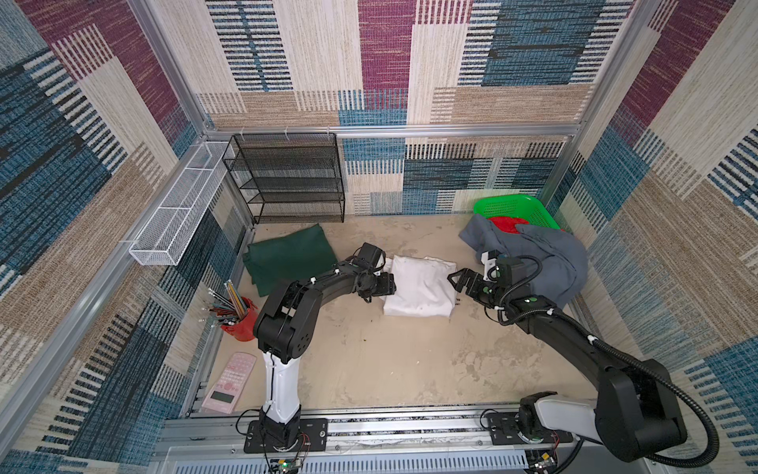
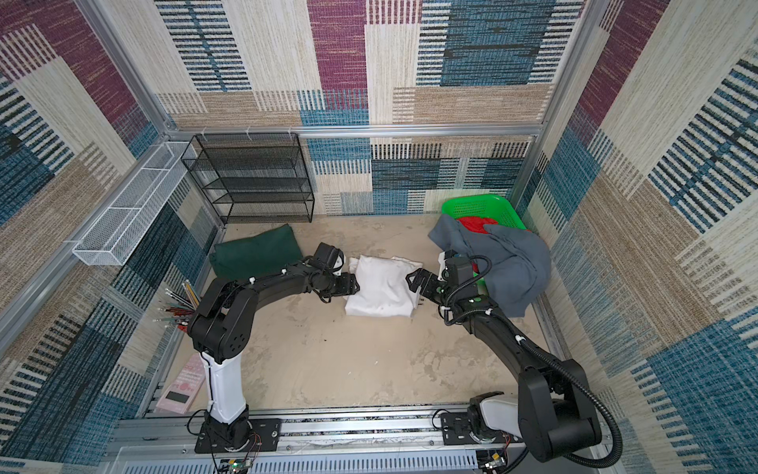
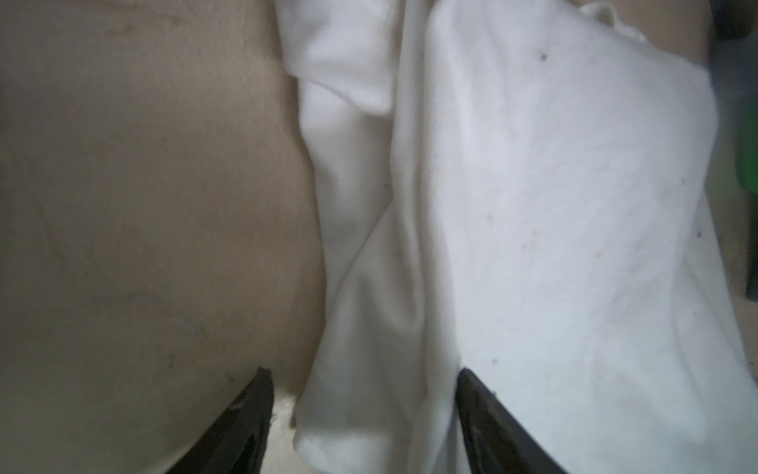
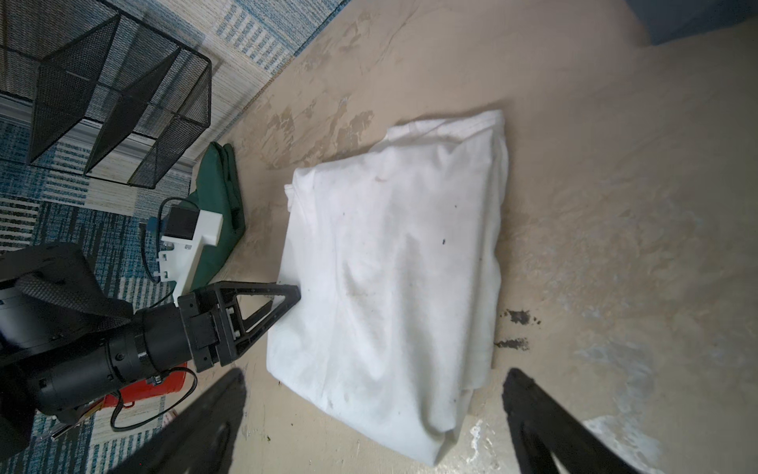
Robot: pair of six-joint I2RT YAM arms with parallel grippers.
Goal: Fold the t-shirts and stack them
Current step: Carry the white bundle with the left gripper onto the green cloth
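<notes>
1. The near half of the table (image 1: 389,361) holds none of the shirts. No stack has been started there.

2. The white t-shirt (image 1: 418,287) lies in the middle of the table, already folded into a thick, roughly square packet. No print shows on its upper face.

3. The left gripper (image 1: 393,284) is at that packet's left edge. In the left wrist view its jaws stand partly apart, with the layered white hem between them. They look set around the edge rather than pinched on it, and I cannot tell whether they have any real hold.

4. The right gripper (image 1: 453,283) is just beside the packet's right edge, jaws spread wide and holding nothing.

5. Farther back, near the far left corner, the dark green t-shirt (image 1: 289,256) lies flat and folded, well apart from the white one. It looks finished and would probably serve as the base of the stack.

6. Toward the far right corner the grey t-shirt (image 1: 545,258) is a rumpled heap. It is not folded, and it drapes partly over the near rim of the green basket (image 1: 517,207).

7. As I judge it:
   - Two of the shirts are folded and none is stacked.
   - What is left is to set the white packet on the green one without letting it fall open.
   - The grey shirt then has to be pulled clear, spread, folded and added on top.
</notes>
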